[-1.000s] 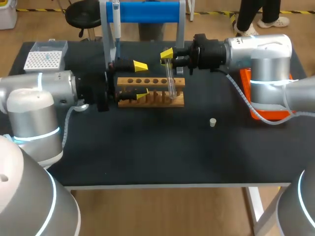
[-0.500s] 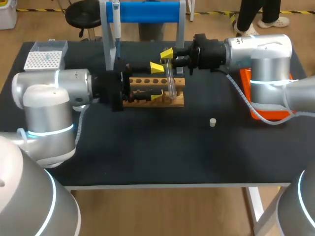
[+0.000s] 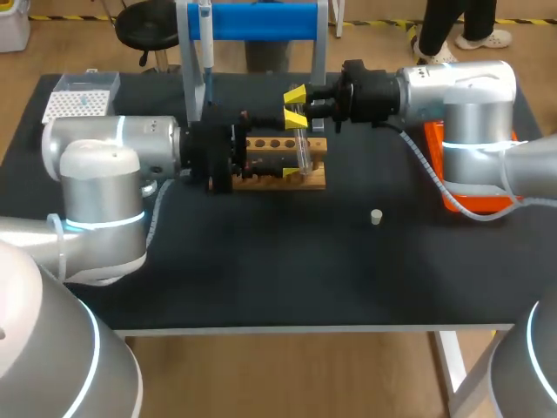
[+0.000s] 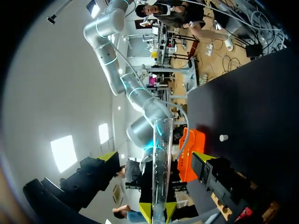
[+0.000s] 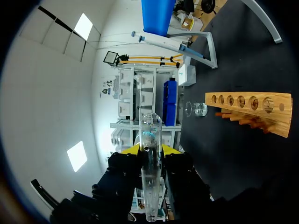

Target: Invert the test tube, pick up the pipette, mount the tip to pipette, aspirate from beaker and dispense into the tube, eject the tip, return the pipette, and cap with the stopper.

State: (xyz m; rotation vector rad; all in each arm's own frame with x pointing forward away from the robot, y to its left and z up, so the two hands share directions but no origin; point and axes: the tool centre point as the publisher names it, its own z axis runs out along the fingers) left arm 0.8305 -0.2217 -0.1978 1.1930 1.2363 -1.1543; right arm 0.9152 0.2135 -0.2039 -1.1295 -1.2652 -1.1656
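A clear test tube (image 3: 302, 144) is held level in front of the wooden rack (image 3: 261, 178), with my right gripper (image 3: 296, 97) shut on its back end. In the right wrist view the tube (image 5: 150, 177) sticks out between the yellow tips of that gripper (image 5: 150, 150). My left gripper (image 3: 294, 146) stands wide open around the tube, one finger on each side. In the left wrist view the tube (image 4: 161, 168) lies midway between the fingers of the left gripper (image 4: 154, 157), touching neither. The pipette (image 3: 206, 39) hangs on the blue stand (image 3: 261, 21). A small white stopper (image 3: 376, 217) lies on the mat.
A tip box (image 3: 77, 104) stands at the back left and an orange tray (image 3: 439, 144) lies under my right arm. In the right wrist view a glass beaker (image 5: 196, 108) stands beyond the rack (image 5: 247, 109), near the stand's foot.
My left arm has moved right along the rack, bringing its open fingers around the tube. The right arm and the tube have stayed still.
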